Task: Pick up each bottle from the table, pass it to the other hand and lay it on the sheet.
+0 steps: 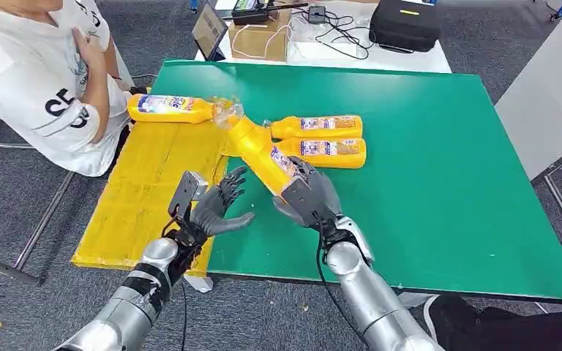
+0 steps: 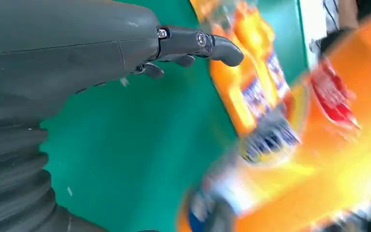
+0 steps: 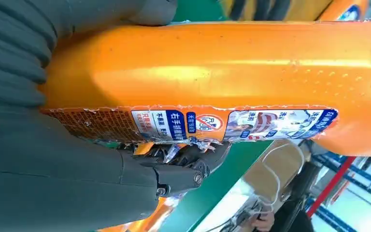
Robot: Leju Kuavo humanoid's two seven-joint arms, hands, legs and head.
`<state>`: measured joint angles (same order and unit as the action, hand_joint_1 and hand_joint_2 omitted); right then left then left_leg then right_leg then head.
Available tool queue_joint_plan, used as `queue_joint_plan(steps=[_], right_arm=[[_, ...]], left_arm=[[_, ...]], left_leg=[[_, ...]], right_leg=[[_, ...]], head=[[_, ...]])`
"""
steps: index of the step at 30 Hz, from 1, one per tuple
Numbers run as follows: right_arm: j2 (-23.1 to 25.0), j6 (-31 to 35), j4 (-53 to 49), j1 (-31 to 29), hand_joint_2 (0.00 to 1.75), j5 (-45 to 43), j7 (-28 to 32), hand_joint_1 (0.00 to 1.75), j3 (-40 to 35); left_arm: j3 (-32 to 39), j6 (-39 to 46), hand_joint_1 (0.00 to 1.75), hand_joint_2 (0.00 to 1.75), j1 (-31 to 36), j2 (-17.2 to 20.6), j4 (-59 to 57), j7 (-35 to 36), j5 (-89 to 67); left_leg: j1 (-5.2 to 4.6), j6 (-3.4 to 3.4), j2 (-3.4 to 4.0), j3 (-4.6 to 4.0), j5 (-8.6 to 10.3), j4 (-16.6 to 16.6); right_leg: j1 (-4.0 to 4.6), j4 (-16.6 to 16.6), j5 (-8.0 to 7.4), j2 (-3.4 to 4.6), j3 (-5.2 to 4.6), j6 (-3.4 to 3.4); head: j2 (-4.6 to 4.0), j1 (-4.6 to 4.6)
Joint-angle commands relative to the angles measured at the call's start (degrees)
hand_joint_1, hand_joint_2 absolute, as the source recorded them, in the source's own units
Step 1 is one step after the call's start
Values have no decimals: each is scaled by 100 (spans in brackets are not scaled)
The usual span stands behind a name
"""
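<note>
Presently the right robot hand [image 1: 309,196] was clenched around the lower body of an orange bottle [image 1: 263,156], held tilted above the green tabletop [image 1: 439,183], its clear cap end pointing up and away toward the yellow sheet [image 1: 150,190]. In the right wrist view the same bottle's label [image 3: 232,123] lay against the fingers [image 3: 183,169], which wrapped under it. The left robot hand [image 1: 216,208] was released, fingers spread and palm turned toward the held bottle, near it but not touching; it hovered over the border between sheet and green surface. In the left wrist view its fingertips [image 2: 222,48] were extended with nothing between them; the rest of that picture was blurred. Two more bottles [image 1: 322,139] lay side by side on the green tabletop just beyond the held one, touching each other, caps pointing toward the sheet. One bottle [image 1: 172,108] lay on its side at the far edge of the sheet. A person in a white shirt [image 1: 36,73] sat beside the sheet's far corner.
</note>
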<state>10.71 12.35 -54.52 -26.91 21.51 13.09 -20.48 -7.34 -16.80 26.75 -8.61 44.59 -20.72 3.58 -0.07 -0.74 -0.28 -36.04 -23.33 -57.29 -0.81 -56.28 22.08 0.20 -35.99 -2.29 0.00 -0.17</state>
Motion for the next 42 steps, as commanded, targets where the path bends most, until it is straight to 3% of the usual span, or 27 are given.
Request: queue_joint_plan(steps=[1, 17, 22, 33, 42], right_arm=[[406, -170, 1185, -287, 175, 38, 126, 175, -592], [547, -411, 1408, -171, 175, 69, 176, 175, -935], [645, -519, 1658, -156, 175, 294, 151, 175, -1361], [529, -922, 2190, -630, 175, 723, 70, 175, -2019], [520, -966, 2189, -632, 175, 702, 118, 175, -2019]], left_arm=[[-558, -80, 0, 175, 37, 16, 570, 202, 510], [-576, -88, 0, 175, 5, 37, 539, 186, 926], [-621, -143, 0, 175, 61, 39, 458, 180, 1062], [-596, -279, 0, 175, 204, 106, 227, 231, 1223], [-541, -315, 0, 175, 238, 59, 193, 232, 1323]], left_leg=[[7, 6, 7, 31, -17, -2], [10, 7, -8, 29, -14, -1], [7, 5, -2, 16, -8, 1], [9, 5, -6, 17, -8, -3], [11, 7, -18, 25, -9, -1]], right_leg=[[8, 0, 14, 4, 31, 9], [10, 2, 18, -12, 33, 11], [7, 4, 9, -5, 18, 8], [8, 1, 11, -13, 18, 8], [11, 4, 17, -26, 29, 9]], head=[[2, 0], [2, 0], [0, 2], [0, 4], [0, 2]])
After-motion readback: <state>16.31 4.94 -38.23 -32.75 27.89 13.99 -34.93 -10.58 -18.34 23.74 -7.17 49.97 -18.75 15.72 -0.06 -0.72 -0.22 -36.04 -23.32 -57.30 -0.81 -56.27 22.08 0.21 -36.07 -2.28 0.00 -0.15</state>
